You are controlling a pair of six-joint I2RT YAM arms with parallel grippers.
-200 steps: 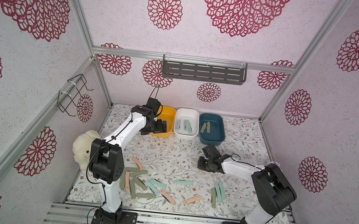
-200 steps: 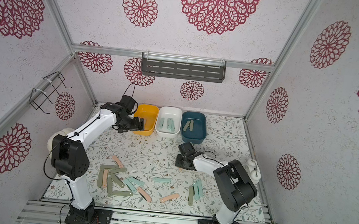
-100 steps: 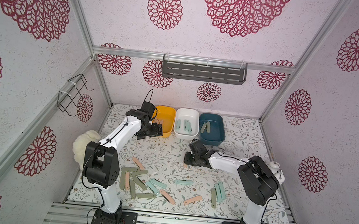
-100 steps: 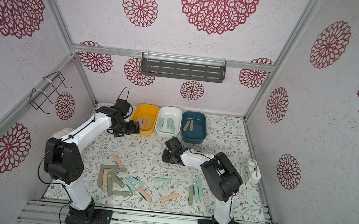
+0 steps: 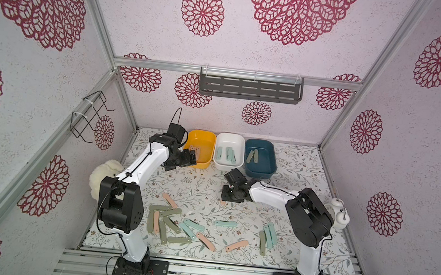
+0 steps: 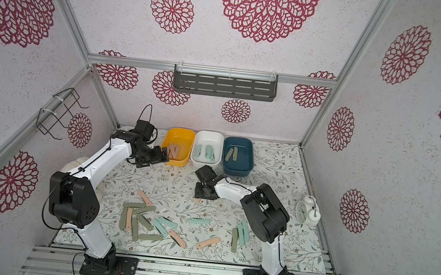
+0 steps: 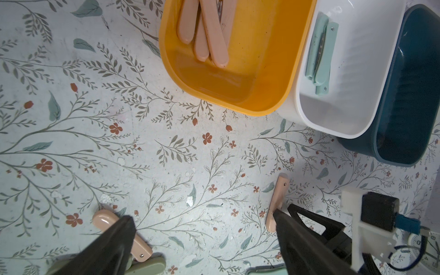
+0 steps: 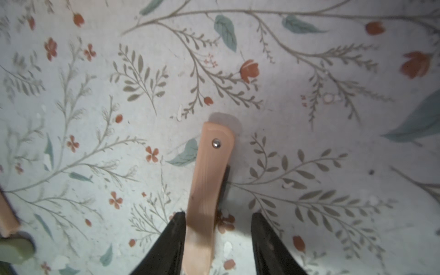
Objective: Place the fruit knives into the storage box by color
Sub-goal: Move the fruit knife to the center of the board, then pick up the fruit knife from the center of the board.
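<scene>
Fruit knives (image 5: pixel 194 224): strewn in peach, mint and olive over the floral mat (image 5: pixel 203 183); others sorted by color in yellow bin (image 5: pixel 202 132), white bin (image 5: pixel 230 134) and blue bin (image 5: pixel 260 141) at the back. Red-rosette walls (image 5: pixel 252 35) around. Left gripper (image 7: pixel 202 214): spread wide, empty, beside yellow bin. Right gripper (image 8: pixel 217 215): parted around a peach knife (image 8: pixel 209 181) on the mat, against one finger only. That knife's gripper-side end cut off in the wrist view; nearly hidden in both top views.
</scene>
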